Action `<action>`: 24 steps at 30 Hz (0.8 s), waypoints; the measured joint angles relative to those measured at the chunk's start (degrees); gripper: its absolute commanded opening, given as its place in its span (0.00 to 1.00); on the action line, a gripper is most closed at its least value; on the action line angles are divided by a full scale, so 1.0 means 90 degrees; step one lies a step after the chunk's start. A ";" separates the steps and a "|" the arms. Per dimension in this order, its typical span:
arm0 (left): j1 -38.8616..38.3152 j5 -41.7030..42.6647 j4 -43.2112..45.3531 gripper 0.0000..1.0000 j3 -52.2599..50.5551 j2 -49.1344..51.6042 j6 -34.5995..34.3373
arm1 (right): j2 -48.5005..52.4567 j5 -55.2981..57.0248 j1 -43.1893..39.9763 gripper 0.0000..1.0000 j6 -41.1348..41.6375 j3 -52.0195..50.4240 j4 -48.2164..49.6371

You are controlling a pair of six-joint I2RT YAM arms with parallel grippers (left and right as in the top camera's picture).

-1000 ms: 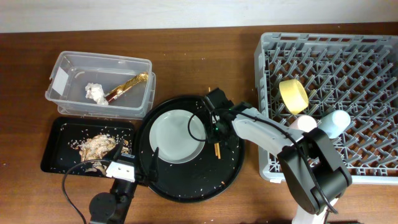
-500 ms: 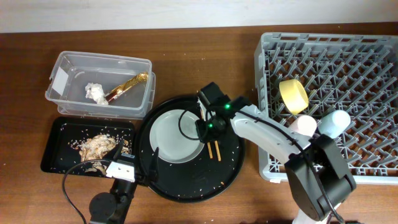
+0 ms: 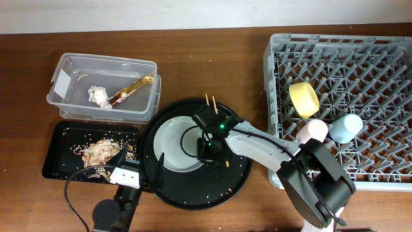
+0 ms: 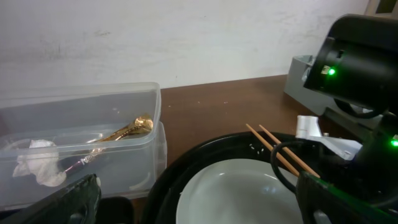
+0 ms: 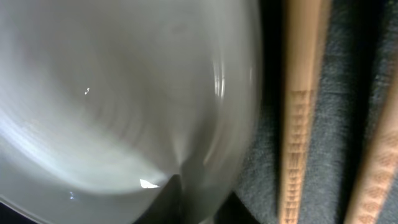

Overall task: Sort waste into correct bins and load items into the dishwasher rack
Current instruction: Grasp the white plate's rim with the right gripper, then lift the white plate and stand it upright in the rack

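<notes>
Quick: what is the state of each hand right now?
Left hand: open, holding nothing.
Right hand: nearly closed on the plate edge, beside the chopsticks.

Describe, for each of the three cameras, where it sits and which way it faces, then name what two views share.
Overhead: above the table, looking straight down; the left arm shows at the bottom edge, and the right arm is stretched over the plate.
Left wrist: low by the round black tray, facing across to the clear box; its own fingers frame the bottom corners.
Right wrist: very close, facing down on the plate rim and chopsticks; no finger clearly shows.
Shared: plate and chopsticks appear in all three.
</notes>
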 measured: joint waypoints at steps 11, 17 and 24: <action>0.0000 0.0000 -0.0002 0.99 0.0000 0.0000 0.0000 | -0.1175 0.0199 -0.1338 0.04 -0.0923 0.0175 -0.0551; 0.0000 0.0000 -0.0002 0.99 0.0000 0.0000 0.0000 | -0.3570 0.2781 -0.3157 0.04 -0.2120 0.1311 -0.1411; 0.0000 0.0000 -0.0002 0.99 0.0000 0.0000 0.0000 | -0.3674 0.7497 -0.4692 0.04 -0.3905 0.1508 -0.0568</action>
